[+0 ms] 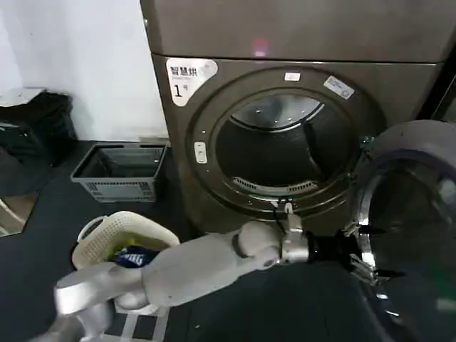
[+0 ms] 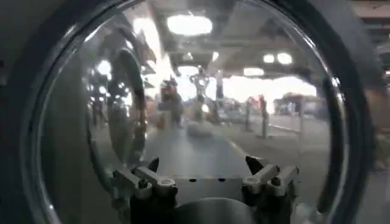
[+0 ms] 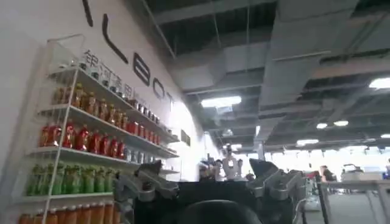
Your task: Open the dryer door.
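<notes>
I'm looking down at a dark floor with a white wall behind, a grey crate against it and a pale laundry basket nearer me. The dryer stands ahead, bronze-grey, its label marked "1", the drum opening wide and bare. The dryer door hangs swung out on the right, chrome rim facing me.

My left arm reaches across low, and the left gripper sits right at the door's near rim, fingers spread.

Left wrist view: dark glass of the dryer door close up, mirroring ceiling lights, left gripper fingertips parted.

Right wrist view gives me another part of the room: shelves of bottles, ceiling ducts, and the right gripper with its fingers held apart, holding nothing.
</notes>
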Controlling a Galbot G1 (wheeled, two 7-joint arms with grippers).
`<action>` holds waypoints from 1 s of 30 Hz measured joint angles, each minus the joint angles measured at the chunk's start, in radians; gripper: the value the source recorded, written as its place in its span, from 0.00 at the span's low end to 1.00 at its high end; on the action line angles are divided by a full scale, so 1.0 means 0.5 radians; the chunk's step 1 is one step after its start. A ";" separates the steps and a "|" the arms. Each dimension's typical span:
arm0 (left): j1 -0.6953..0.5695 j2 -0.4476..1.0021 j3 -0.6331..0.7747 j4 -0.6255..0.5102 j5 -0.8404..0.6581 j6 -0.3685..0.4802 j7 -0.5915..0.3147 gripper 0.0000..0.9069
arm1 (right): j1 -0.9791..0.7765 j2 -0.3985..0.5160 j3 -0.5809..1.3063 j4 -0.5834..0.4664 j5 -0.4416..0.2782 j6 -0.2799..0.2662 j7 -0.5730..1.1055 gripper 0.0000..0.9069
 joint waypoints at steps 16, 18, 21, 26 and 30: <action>-0.041 -0.275 -0.024 0.314 0.038 -0.032 -0.003 1.00 | -0.001 -0.017 0.022 -0.021 -0.002 -0.006 0.000 1.00; -0.048 -0.295 -0.024 0.334 0.040 -0.035 -0.004 1.00 | -0.002 -0.018 0.025 -0.024 -0.004 -0.005 0.000 1.00; -0.055 -0.327 -0.025 0.364 0.045 -0.042 -0.007 1.00 | -0.002 -0.023 0.029 -0.032 -0.016 -0.003 0.004 1.00; -0.068 -0.382 -0.025 0.418 0.051 -0.049 -0.010 1.00 | -0.002 -0.023 0.033 -0.028 -0.018 -0.003 0.014 1.00; -0.081 -0.425 -0.027 0.462 0.051 -0.049 -0.010 1.00 | -0.013 -0.023 0.046 -0.027 -0.018 -0.004 0.015 1.00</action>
